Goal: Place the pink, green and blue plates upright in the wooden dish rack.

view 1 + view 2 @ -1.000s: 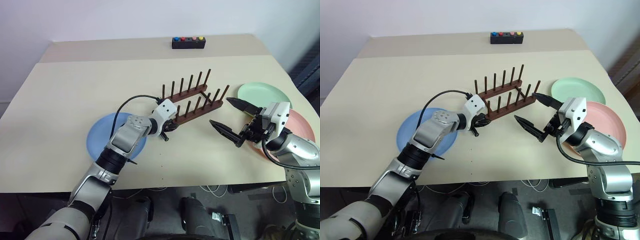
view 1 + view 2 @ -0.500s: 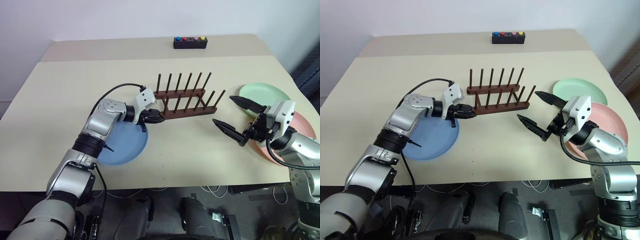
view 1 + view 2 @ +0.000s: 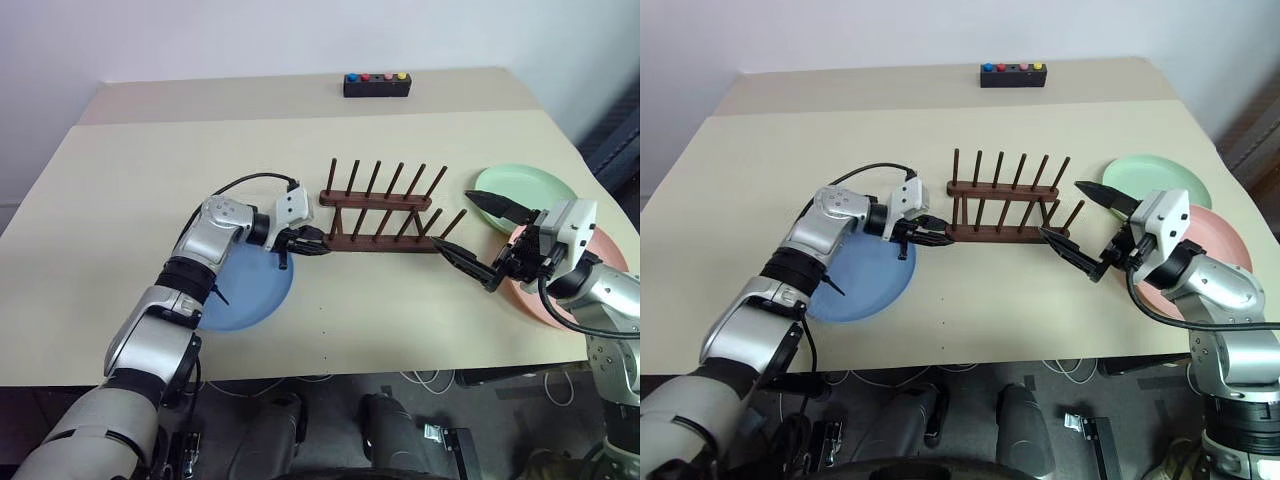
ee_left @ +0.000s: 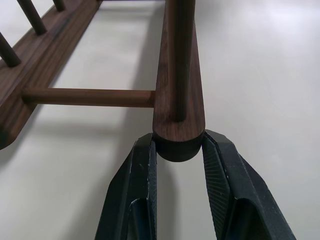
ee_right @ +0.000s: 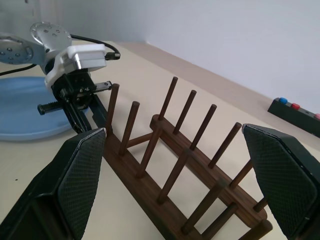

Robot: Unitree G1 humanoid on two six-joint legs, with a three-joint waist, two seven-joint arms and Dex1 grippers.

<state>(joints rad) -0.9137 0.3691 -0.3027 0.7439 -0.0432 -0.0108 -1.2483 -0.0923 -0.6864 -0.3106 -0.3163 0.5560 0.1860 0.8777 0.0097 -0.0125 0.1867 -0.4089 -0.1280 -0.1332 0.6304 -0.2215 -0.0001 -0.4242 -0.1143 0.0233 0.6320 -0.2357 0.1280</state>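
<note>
The wooden dish rack (image 3: 385, 215) stands mid-table, lying crosswise. My left gripper (image 3: 312, 243) is shut on the left end of its near rail, and the left wrist view shows both black fingers (image 4: 142, 170) clamped on the rounded rail end (image 4: 177, 115). The blue plate (image 3: 245, 290) lies flat under my left forearm. Off the rack's right end my right gripper (image 3: 482, 233) hovers wide open, holding nothing. Beyond it the green plate (image 3: 525, 186) lies flat. The pink plate (image 3: 560, 300) lies flat under my right wrist, partly hidden.
A small black box with coloured buttons (image 3: 376, 85) sits at the table's far edge. Open tabletop (image 3: 180, 170) stretches behind and left of the rack. The table's right edge runs close by the green and pink plates.
The rack has swung from a diagonal to lie crosswise, its right end now near my right gripper. My left gripper, still clamped on it, moved left and turned. The right arm stayed put.
</note>
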